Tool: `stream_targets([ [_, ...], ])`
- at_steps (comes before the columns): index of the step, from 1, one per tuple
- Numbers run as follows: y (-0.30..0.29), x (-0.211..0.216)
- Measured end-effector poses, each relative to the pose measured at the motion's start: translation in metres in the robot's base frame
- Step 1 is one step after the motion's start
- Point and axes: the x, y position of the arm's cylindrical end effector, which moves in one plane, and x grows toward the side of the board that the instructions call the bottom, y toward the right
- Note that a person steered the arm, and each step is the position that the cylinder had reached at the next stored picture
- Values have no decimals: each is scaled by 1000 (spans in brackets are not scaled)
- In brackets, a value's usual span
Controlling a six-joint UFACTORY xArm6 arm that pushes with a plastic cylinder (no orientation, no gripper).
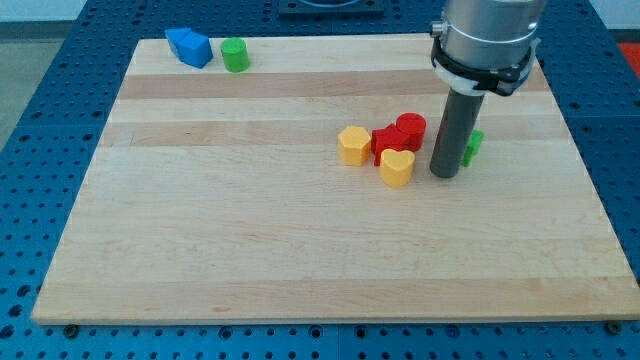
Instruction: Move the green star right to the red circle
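The tool, a bare rod holding nothing, has my tip (445, 174) beside the green star (473, 146), right of the red circle (411, 127); next, a short leftward nudge closes up.

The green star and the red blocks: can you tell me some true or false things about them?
1. The green star is mostly hidden behind my rod. True.
2. My tip is at the view's left of the yellow heart. False: it is at the heart's right.
3. A red circle sits close to a red star. True.
4. The green cylinder is beside the red blocks. False: it stands by the blue blocks near the view's top left.
5. There are two yellow blocks. True: the heart and a yellow hexagon.
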Motion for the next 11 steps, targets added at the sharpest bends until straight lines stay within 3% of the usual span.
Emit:
stream_targets([
  [4, 10, 5],
  [5, 28, 15],
  [6, 89, 16],
  [7, 83, -6],
  [9, -14, -30],
  [11, -49, -44],
])
